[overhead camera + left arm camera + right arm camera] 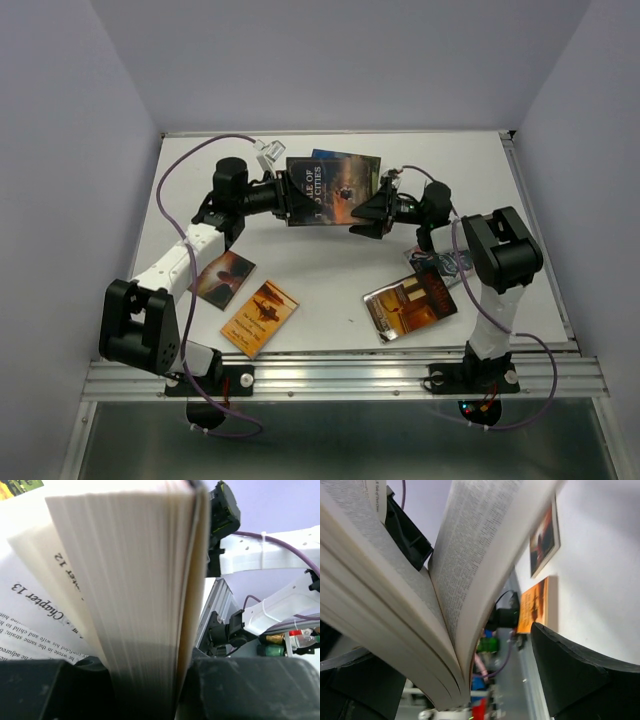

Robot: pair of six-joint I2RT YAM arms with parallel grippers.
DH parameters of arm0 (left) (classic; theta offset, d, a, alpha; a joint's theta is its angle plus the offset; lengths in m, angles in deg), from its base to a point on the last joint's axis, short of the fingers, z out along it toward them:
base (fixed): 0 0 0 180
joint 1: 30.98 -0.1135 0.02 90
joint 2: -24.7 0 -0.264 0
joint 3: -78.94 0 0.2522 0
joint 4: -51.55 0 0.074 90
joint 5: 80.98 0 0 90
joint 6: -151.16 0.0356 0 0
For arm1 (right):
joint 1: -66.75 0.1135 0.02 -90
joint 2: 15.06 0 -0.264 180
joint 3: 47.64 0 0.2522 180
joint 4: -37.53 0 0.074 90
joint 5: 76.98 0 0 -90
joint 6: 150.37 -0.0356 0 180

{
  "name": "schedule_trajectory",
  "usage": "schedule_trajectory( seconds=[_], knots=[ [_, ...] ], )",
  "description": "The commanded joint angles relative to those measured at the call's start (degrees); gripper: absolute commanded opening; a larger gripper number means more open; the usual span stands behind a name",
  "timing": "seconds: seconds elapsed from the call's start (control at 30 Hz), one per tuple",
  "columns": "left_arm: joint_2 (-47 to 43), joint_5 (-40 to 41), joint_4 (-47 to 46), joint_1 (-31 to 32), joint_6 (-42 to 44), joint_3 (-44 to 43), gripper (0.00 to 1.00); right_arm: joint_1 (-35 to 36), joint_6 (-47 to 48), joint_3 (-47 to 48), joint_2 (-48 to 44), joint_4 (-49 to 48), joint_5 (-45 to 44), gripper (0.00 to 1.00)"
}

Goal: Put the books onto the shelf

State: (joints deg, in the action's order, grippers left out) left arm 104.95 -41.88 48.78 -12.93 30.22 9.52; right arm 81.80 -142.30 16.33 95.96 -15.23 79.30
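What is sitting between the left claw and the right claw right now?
A dark-covered book, seen in the top view. The left claw grips one edge; the right claw stands open at the opposite edge.

Near the worktop's far edge, the dark book [325, 192] shows "LE OF" and "CITIES" on its cover. Inside it, a page [30, 605] is headed "Chapter 13" — a nearer leaf [65, 562] bears "12".

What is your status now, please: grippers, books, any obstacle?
Left gripper shut on dark book, held up. Right gripper open at its fanned pages. Other books flat on table. No obstacle seen.
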Motion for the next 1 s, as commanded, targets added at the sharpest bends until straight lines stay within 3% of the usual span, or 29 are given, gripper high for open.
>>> schedule_trajectory(
  seconds=[0.0,0.17,0.3,0.4,0.43,0.6,0.67,0.7,0.77,0.83,0.87,0.93,0.97],
  knots=[
    [-5.1,-1.41,-9.74,0.41,-0.09,-2.26,0.0,0.42,-16.15,2.6,3.15,-37.54,2.89,1.0],
    [-5.01,-2.89,-9.66,0.41,-0.35,-0.95,0.0,0.42,-14.66,3.83,1.3,-37.45,0.61,0.99],
    [-5.36,-3.86,-9.66,0.41,-0.97,1.51,0.0,0.42,-14.57,6.21,0.78,-37.45,-0.54,0.88],
    [-6.42,-3.07,-9.57,0.41,-1.4,3.18,0.0,0.42,-13.7,6.65,-0.45,-37.45,-0.98,0.72],
    [-6.51,-3.07,-9.57,0.41,-1.93,3.45,0.0,0.42,-13.43,6.56,-0.8,-37.45,-1.15,0.61],
    [-6.25,-1.41,-9.57,0.41,-2.81,4.6,0.0,0.42,-12.99,6.83,-3.0,-37.45,-0.28,0.27],
    [-5.72,-0.96,-8.78,0.24,-3.25,3.9,0.0,0.42,-12.2,6.3,-4.41,-37.45,0.16,0.01],
    [-5.02,-0.27,-8.17,0.15,-3.25,3.28,0.19,0.42,-12.11,5.51,-4.85,-37.45,-0.1,0.01],
    [-4.4,0.53,-5.63,-0.2,-2.99,2.14,0.4,0.42,-11.94,5.24,-5.73,-37.37,-0.1,0.01],
    [-4.13,2.28,-1.51,-1.25,-1.85,0.82,0.79,0.42,-11.41,4.8,-6.43,-37.02,-0.36,0.01],
    [-4.22,3.16,-1.48,-1.86,-1.06,0.29,0.79,0.42,-11.41,4.54,-6.43,-36.67,-0.8,0.01],
    [-4.92,6.06,3.69,-4.32,0.7,-0.41,0.96,-0.19,-10.45,4.36,-7.22,-36.14,-1.24,0.01],
    [-5.45,6.68,4.92,-5.29,1.23,-0.59,0.99,-0.72,-9.66,4.19,-7.66,-33.7,-1.5,0.01]
  ],
)
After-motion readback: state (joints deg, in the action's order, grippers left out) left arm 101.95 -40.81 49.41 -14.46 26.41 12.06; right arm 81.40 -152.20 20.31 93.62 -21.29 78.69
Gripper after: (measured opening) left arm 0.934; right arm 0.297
